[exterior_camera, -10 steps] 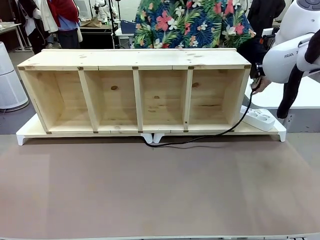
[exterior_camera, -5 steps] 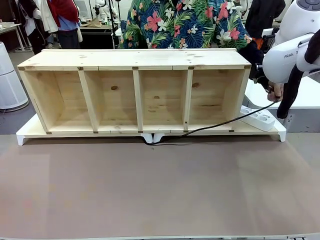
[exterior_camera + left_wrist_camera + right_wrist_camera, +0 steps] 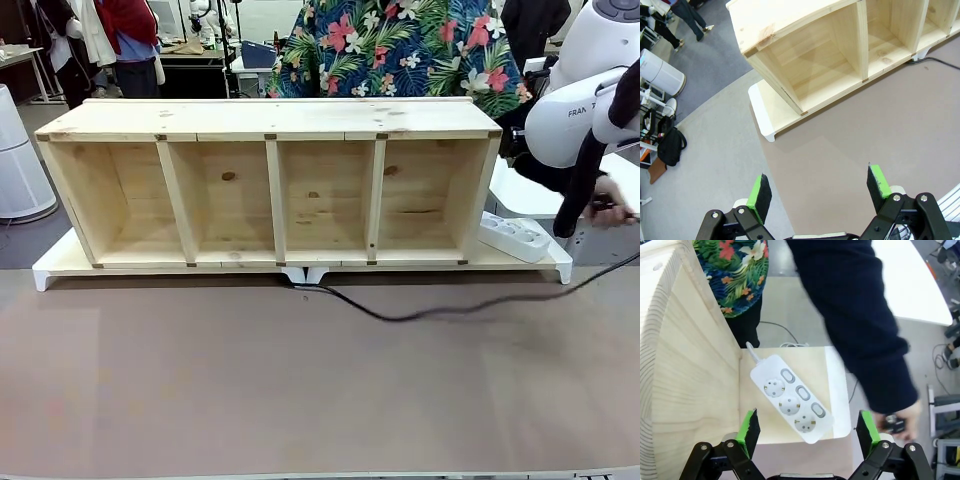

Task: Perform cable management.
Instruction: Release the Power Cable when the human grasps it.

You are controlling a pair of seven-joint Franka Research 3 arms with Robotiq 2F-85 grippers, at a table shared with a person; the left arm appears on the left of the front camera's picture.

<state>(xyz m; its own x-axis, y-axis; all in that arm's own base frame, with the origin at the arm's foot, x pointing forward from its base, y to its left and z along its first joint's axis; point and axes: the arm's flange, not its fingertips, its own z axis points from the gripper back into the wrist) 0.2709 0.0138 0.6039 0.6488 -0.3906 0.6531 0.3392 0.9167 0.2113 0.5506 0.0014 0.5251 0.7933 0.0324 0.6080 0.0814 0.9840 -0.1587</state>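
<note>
A long pale pine shelf unit with four open compartments (image 3: 270,185) lies on a flat white base board (image 3: 45,268) at the far side of the brown tabletop (image 3: 300,390). The thin black power cable (image 3: 420,315) emerges from under the shelf's front edge near its middle, sags across the tabletop to the shelf's right and rises to the person's hand (image 3: 610,212) – blurred, in a dark sleeve, gripping the plug end beyond the shelf's right end. A white three-socket power strip (image 3: 790,399) lies on the board just beside that end. The right hand (image 3: 805,432) hovers above the strip, jaws wide, empty. The left hand (image 3: 820,192) hangs off the shelf's left corner – also spread wide, holding nothing.
</note>
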